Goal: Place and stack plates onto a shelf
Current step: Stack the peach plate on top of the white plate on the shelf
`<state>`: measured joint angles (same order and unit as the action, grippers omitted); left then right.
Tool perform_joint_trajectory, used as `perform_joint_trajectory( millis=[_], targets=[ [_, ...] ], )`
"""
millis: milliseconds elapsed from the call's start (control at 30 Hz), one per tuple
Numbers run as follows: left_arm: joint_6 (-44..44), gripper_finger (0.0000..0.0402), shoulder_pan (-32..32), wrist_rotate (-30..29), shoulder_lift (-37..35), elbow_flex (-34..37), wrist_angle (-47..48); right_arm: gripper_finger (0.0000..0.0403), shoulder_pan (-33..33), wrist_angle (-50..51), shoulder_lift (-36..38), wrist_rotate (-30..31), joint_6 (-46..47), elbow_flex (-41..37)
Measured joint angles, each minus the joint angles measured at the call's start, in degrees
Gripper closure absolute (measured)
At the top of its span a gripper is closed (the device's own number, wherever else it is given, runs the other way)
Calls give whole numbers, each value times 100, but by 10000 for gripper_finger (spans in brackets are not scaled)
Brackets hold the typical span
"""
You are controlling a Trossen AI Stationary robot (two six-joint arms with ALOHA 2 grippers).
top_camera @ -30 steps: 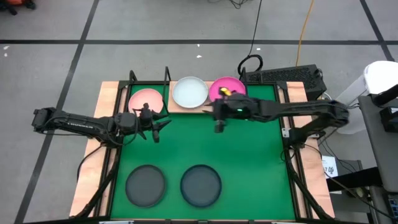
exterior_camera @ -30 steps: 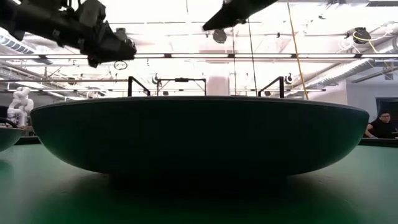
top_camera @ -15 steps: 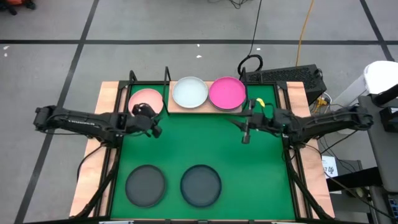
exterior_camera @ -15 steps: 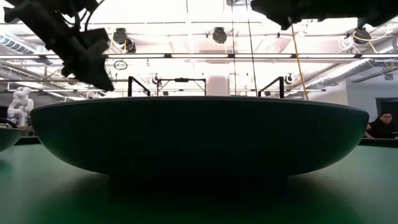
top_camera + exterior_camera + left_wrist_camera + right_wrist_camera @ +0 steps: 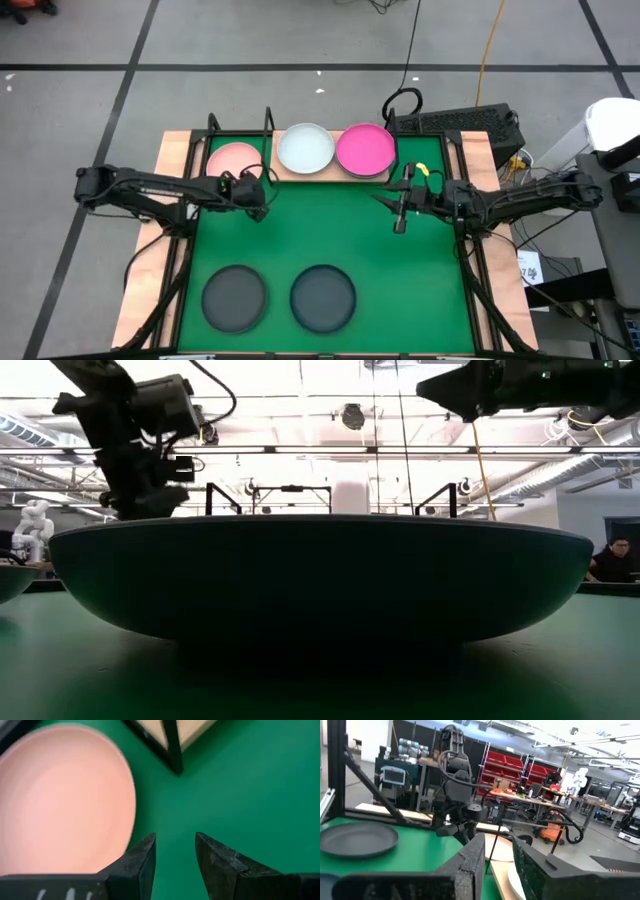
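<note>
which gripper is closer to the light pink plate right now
Left. The left gripper sits just beside the light pink plate at its edge; the right gripper is across the table, below the hot pink plate.

From table height, you see one dark plate fill the frame, hiding the shelf and the other plates behind it. In your left wrist view, the light pink plate is cut off at the picture's edge.
</note>
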<state>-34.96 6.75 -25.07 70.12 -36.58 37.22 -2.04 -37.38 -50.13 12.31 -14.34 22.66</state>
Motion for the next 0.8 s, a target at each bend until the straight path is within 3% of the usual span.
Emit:
perform_joint_trajectory(
  millis=[333, 800],
  targets=[
    [-106, 259, 118, 12, 113, 0, 27, 321, 4, -47, 0, 123, -27, -45],
    [531, 259, 659, -169, 225, 4, 77, 321, 4, -112, 0, 119, -49, -45]
  ],
)
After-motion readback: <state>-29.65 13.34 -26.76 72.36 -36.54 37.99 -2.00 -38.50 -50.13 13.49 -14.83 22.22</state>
